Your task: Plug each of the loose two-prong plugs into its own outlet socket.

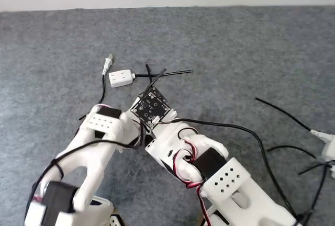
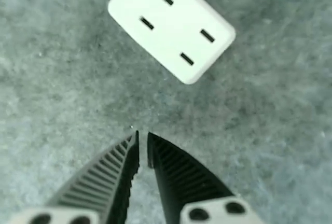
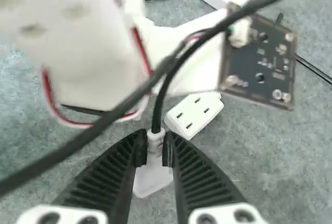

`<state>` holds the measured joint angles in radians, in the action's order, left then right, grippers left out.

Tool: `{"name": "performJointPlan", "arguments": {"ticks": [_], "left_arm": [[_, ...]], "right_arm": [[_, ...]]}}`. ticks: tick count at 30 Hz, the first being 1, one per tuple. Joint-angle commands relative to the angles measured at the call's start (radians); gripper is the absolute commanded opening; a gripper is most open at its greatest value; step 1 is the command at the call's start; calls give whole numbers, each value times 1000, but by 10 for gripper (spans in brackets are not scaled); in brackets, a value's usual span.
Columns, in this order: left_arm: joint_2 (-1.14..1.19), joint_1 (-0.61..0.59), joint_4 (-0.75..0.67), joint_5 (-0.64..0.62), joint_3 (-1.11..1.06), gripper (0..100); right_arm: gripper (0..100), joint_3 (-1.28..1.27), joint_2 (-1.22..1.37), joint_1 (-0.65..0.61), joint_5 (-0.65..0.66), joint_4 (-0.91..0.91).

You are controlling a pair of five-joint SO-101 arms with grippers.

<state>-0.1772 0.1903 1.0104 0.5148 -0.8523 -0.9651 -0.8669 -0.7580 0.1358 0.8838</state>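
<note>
high view: arms are seen crossed over the grey carpet (image 1: 235, 43), far outlet block (image 1: 120, 78) laid just past them, loose plug (image 1: 108, 64) right beside it | left wrist: left gripper (image 2: 141, 140) is pinched together on nothing, near outlet block (image 2: 174, 24) just ahead | right wrist: right gripper (image 3: 153, 149) is clamped on the held plug (image 3: 150, 180), close to the near outlet block

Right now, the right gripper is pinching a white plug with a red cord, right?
Not quite: the cord is black, not red. The right wrist view shows the right gripper pinching a white plug with a black cord.
</note>
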Motion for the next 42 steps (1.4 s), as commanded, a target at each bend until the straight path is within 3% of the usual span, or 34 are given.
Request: {"name": "performJointPlan", "arguments": {"ticks": [1, 11, 23, 31, 42], "left_arm": [[-121, 8, -78, 0, -47, 22], [-256, -2, -420, -359, -220, 22], [-256, -81, -450, -358, -186, 22], [-258, -100, -451, -422, -173, 22], [-258, -112, -451, -422, -173, 22]], "right_arm": [[8, 8, -38, 28, 5, 7], [8, 9, -39, 79, -43, -4], [8, 37, 8, 305, -133, -38], [8, 310, 415, 437, -178, 107], [9, 522, 783, 568, -166, 114]]}}
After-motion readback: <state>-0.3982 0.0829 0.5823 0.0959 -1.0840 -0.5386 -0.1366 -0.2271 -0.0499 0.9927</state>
